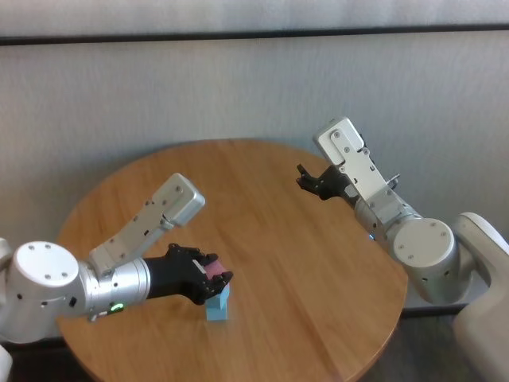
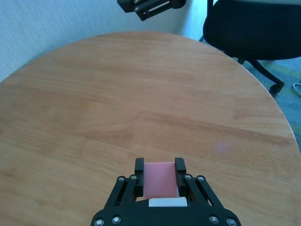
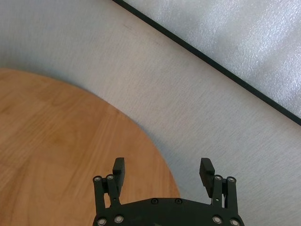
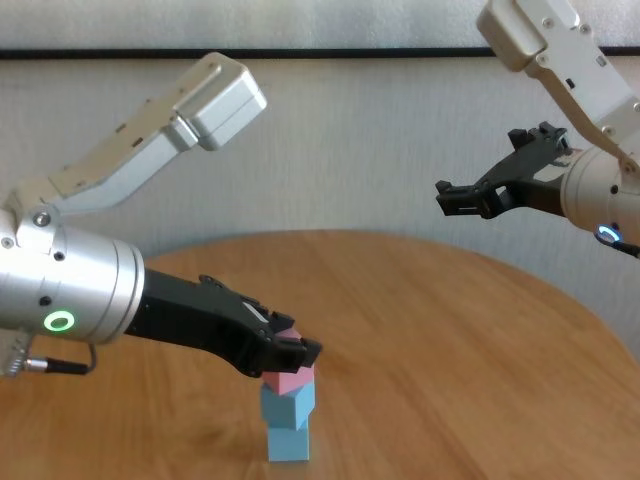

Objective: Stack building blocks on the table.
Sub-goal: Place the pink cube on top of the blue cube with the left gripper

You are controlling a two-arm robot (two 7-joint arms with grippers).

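Around the round wooden desk (image 1: 318, 263) very little crowds the work: a pale wall with a dark rail runs behind it, and a black office chair (image 2: 254, 28) stands on the floor just past the desk's far edge, seen from the left wrist. Near the desk's front edge two light blue blocks (image 4: 288, 420) stand one on the other, the upper one turned slightly askew, and the pink block (image 4: 287, 378) sits on top of them as a third tier. The left hand (image 4: 290, 352) reaches in low and nearly level from the desk's left side, its black fingers pressed together on the pink block's two sides, so the hand itself hides much of that block from above. The right hand (image 1: 312, 181) hangs in the air above the desk's far right edge, well apart from the stack, its forearm angled up and back toward the wall, its fingers (image 3: 118, 169) spread wide with nothing between them. No writing or label can be read anywhere; a green ring light (image 4: 58, 321) glows on the left forearm.
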